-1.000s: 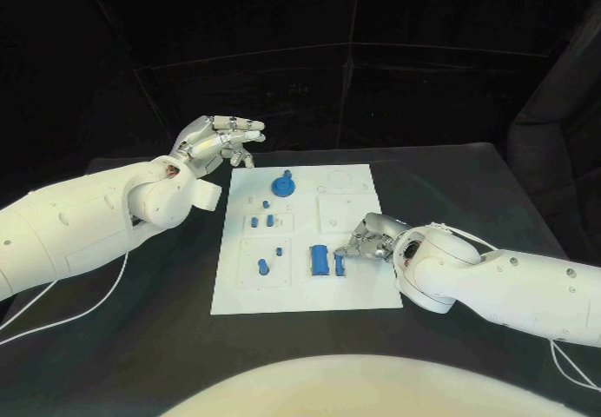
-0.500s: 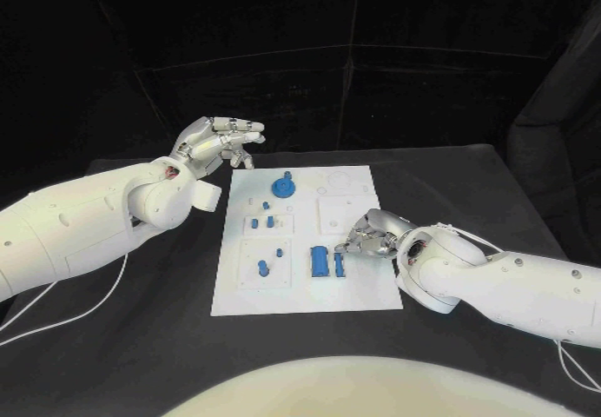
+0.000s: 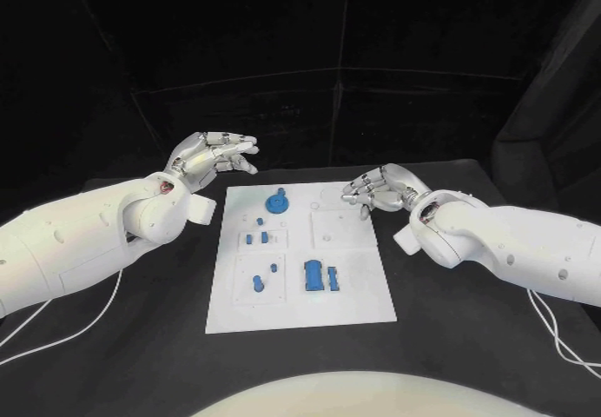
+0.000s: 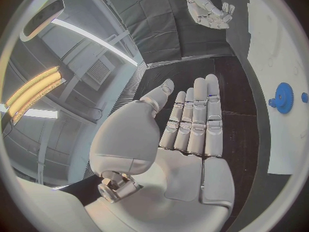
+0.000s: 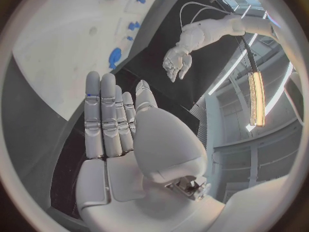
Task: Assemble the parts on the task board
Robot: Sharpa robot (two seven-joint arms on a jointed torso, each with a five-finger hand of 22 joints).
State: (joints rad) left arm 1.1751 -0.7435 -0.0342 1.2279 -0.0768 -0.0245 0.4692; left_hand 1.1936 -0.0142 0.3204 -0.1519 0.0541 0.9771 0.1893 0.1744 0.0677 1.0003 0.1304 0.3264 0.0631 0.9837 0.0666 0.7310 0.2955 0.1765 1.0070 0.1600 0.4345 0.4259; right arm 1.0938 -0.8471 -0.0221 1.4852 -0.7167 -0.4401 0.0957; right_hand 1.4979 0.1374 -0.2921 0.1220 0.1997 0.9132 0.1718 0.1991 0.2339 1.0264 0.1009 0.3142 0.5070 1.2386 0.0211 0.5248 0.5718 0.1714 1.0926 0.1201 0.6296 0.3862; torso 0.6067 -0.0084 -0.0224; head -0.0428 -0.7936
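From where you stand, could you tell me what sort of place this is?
Probably a robotics lab test cell: a black table with dark drapes behind, a white task board carrying small blue parts, and ceiling strip lights in the wrist views.

white arms, silver hands

smooth white shells are covering both arms, bulging into rounded housings near the wrists. the left hand (image 3: 210, 155) and right hand (image 3: 379, 188) are showing silver segmented fingers and pale palm plates. thin white cables are trailing from both arms across the table.
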